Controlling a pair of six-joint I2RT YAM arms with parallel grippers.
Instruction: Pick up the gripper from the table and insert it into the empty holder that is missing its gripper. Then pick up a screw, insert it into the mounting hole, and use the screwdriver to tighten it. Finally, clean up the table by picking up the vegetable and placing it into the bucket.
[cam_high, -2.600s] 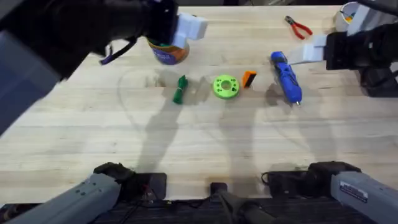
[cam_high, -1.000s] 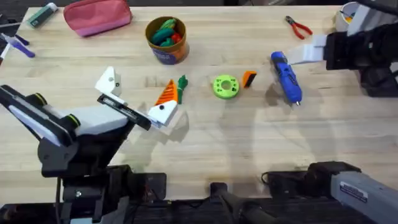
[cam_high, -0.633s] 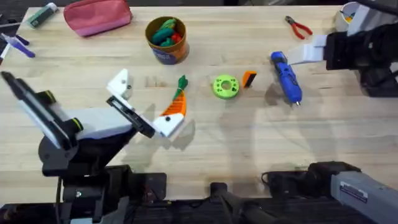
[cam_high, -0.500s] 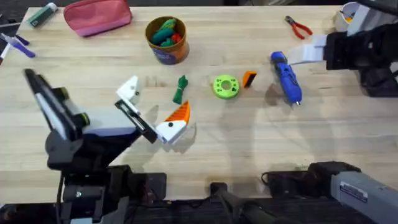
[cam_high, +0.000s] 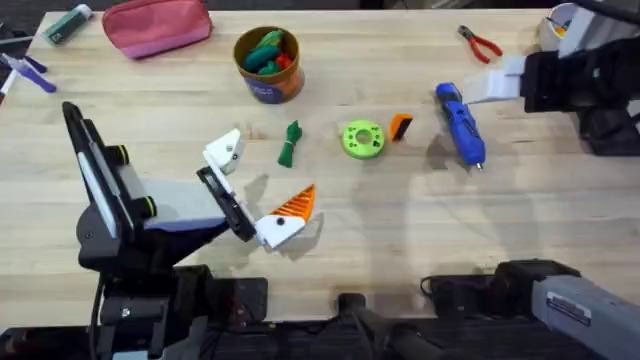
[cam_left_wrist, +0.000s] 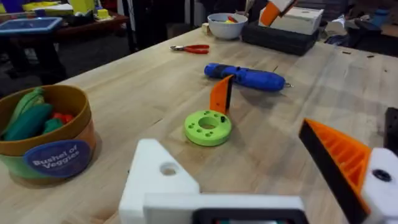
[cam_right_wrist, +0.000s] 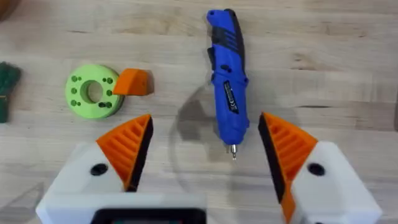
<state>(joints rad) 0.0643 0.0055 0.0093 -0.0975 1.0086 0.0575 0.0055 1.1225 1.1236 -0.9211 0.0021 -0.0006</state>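
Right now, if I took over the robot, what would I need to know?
Left tool: open, holding nothing. One finger is the white holder, with no orange wedge on it.
Right tool: open, holding nothing, above the screwdriver.
The gripper lies on the table beside the green disc. The vegetable lies on the table, apart from the bucket.
Done: nothing.
Left: fit the gripper, add and tighten a screw, put the vegetable in the bucket. I can't spot a screw.
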